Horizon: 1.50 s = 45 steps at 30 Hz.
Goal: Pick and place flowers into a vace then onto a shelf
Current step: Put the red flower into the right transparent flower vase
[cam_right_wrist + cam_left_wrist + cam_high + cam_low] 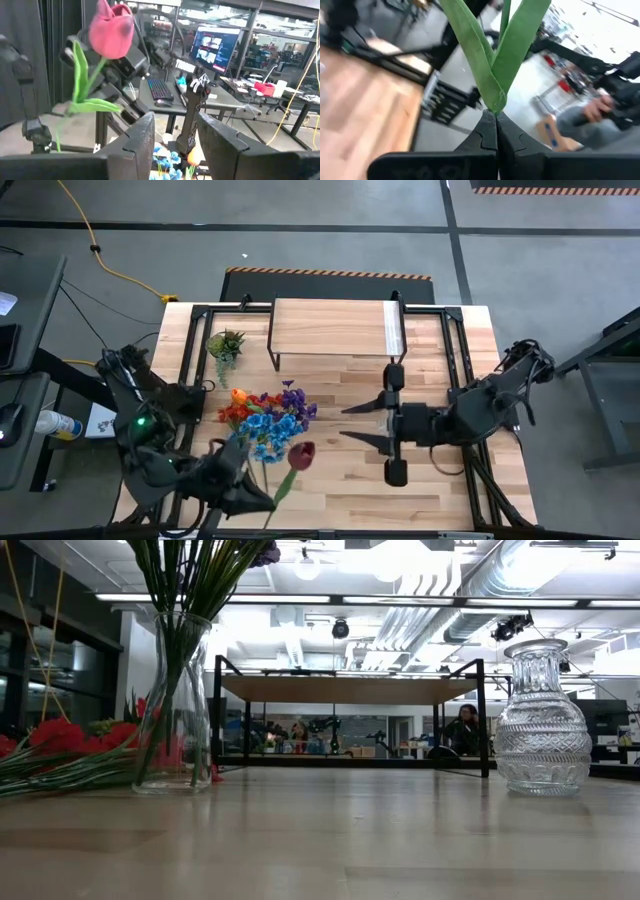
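My left gripper (pixel 272 498) is near the table's front left, shut on a red tulip-like flower (pixel 302 454) held in the air. A clear glass vase (pixel 175 700) holds a bunch of flowers (pixel 268 420) with blue, purple, orange and red blooms. More red flowers (pixel 60 740) lie on the table beside it. A cut-glass vase (pixel 545 720) stands upright on its base on the table. The shelf (pixel 330 325) stands at the far middle. My right gripper (pixel 343 422) hovers right of the bunch, open, pointing level at it with nothing between its fingers. My left gripper pinches the flower's green stem where the leaves fork (pixel 495 102), at the very ends of its two shut fingers (pixel 487 132). It comes roughly level from the table's left side. The flower is lifted clear, its bloom (pixel 112 32) uppermost and the stem's lower end (pixel 57 140) hanging free.
A small spiky green plant (pixel 225 345) stands left of the shelf. Black frame rails (pixel 200 340) run along the table's sides. Bare wood lies at the front middle (pixel 340 490). A person's sleeve and hand (pixel 590 117) show beyond the table, and another person (pixel 465 725) sits far behind.
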### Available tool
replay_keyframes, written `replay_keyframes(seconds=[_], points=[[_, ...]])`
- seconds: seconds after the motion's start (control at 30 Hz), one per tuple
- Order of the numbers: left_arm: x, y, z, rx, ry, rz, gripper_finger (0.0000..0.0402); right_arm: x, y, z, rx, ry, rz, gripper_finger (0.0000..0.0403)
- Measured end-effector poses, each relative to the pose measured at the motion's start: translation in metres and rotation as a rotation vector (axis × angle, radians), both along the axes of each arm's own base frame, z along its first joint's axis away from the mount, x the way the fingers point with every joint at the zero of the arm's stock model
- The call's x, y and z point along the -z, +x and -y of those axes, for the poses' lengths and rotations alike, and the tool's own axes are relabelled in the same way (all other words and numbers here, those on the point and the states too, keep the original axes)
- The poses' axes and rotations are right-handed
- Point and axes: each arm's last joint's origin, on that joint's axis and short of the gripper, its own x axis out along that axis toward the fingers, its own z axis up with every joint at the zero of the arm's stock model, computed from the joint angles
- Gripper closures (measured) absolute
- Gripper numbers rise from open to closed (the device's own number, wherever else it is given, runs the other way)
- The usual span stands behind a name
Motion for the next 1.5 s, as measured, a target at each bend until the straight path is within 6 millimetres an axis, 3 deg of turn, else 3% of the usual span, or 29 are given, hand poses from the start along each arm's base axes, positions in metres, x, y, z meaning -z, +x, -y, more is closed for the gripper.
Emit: replay_keyframes(seconds=[0.2,0.57,0.93,1.23,1.5], points=[[-0.006,0.001,-0.003,-0.076,0.109,0.071,0.0379,-0.011,-0.011,0.005,-0.116,0.08,0.032,0.0263],[-0.02,0.005,-0.009,-0.183,0.241,0.213,0.0379,-0.009,-0.014,0.002,-0.294,0.151,-0.009,0.0263],[-0.015,0.046,-0.033,-0.183,0.279,0.232,0.0379,0.001,0.001,-0.001,-0.292,0.128,-0.037,0.0263],[-0.019,0.047,-0.036,-0.183,0.325,0.267,0.0379,0.004,0.01,0.011,-0.256,0.121,-0.06,0.0263],[-0.02,0.05,-0.04,-0.202,0.357,0.276,0.0379,0.01,0.026,0.025,-0.339,0.159,-0.09,0.0263]])
